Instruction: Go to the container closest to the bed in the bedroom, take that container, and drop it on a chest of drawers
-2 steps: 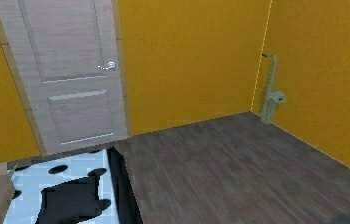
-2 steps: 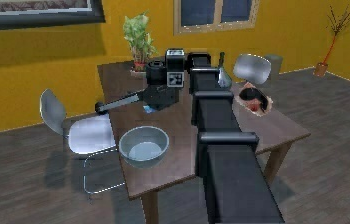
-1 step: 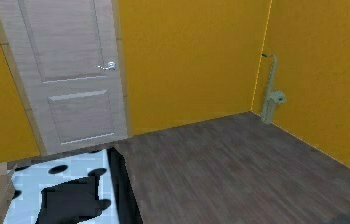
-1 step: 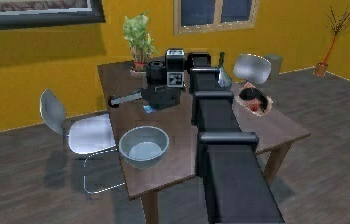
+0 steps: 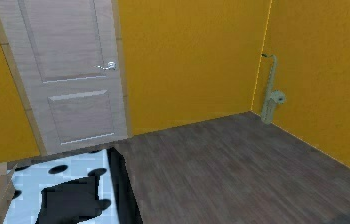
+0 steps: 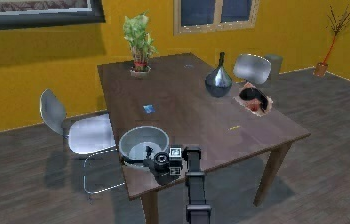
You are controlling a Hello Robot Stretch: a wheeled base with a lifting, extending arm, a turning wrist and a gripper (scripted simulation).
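Curving grey bowl (image 6: 143, 143) on wooden table (image 6: 183, 100)

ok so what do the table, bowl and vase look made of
Table: wood, going by the brown streaky grain, with a matte finish.
Bowl: probably metal, since it is plain grey with a paler sheen along the rim.
Vase: dark grey and smooth with a soft highlight. It could be glazed ceramic or metal; the look leaves that open.

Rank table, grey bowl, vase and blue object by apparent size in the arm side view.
table
grey bowl
vase
blue object
Bowl is nearer the camera, so bowl over vase is unsure.
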